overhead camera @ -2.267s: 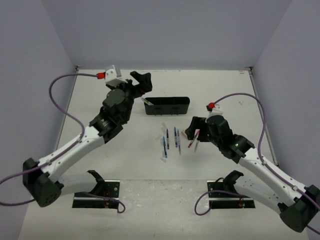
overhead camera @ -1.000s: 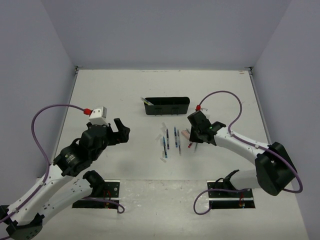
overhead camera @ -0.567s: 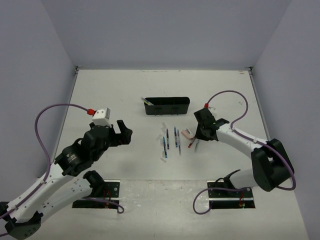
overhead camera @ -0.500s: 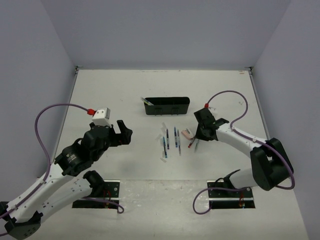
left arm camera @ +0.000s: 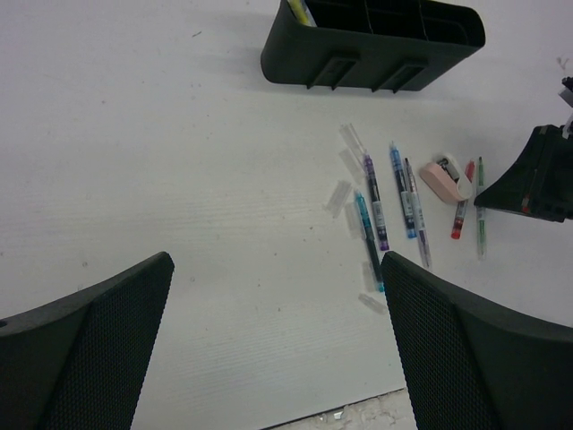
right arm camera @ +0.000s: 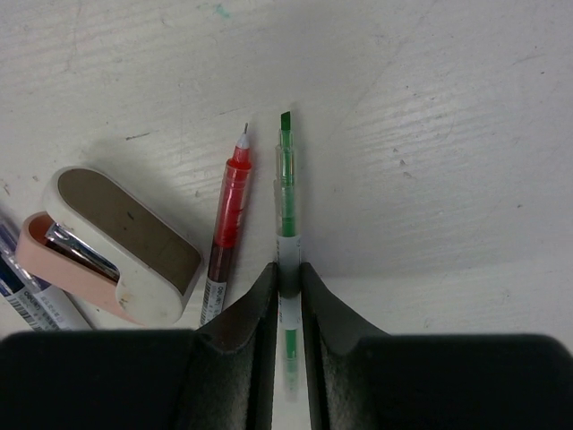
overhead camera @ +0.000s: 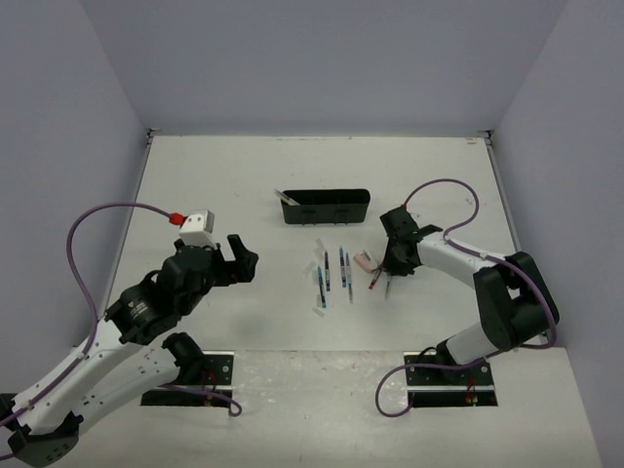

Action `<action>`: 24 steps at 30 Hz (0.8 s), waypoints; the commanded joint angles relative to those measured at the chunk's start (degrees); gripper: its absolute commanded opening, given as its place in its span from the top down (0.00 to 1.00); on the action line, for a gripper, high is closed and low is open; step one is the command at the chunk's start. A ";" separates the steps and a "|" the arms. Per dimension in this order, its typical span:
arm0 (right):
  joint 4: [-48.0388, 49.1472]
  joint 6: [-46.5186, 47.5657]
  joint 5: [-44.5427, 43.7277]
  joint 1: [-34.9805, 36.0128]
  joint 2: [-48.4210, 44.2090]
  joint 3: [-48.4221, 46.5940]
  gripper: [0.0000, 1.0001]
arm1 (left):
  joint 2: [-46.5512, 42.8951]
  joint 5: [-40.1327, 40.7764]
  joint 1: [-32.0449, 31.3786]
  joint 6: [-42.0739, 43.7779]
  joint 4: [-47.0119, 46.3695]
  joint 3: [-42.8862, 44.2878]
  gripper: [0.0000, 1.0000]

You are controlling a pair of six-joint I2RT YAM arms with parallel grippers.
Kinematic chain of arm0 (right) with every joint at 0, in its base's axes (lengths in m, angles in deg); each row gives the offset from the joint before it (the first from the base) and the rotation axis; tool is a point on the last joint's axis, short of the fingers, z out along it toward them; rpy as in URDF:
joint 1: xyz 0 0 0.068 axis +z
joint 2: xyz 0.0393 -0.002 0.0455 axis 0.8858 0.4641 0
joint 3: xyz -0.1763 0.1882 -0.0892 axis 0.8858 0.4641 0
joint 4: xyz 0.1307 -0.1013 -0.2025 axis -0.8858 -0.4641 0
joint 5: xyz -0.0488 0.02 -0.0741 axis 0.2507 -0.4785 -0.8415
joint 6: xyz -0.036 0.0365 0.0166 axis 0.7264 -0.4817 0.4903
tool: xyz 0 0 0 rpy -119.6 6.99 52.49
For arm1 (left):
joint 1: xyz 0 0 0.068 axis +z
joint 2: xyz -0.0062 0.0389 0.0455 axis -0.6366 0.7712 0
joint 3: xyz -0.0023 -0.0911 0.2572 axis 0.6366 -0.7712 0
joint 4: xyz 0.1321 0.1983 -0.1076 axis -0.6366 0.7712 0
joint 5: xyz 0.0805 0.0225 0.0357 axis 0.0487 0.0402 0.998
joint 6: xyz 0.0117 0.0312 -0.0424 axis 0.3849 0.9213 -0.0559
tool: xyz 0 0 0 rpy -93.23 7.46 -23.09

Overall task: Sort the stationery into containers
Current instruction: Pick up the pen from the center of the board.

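Your right end effector is pinched almost shut on the green pen, one finger against each side of the barrel. The pen lies flat on the tabletop, on the near side of the black tray, just past its right end. The red pen lies just beside it, which is probably why the grip is so narrow and straight. Your left end effector hangs wide open and empty, well to the near left of the tray, apparently parked clear.
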 commanded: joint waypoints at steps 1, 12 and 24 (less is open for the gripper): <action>-2.98 -0.24 1.37 -0.17 1.26 -2.31 0.86 | -0.74 0.49 -0.39 1.21 -0.19 0.31 0.00; -6.29 -1.25 -0.78 -0.17 -10.18 0.28 1.00 | 0.42 -0.11 -0.45 1.19 -0.91 0.68 0.00; -8.78 4.06 9.64 2.53 -37.74 -1.65 1.00 | 27.71 0.48 -9.17 -8.46 -13.72 4.39 0.00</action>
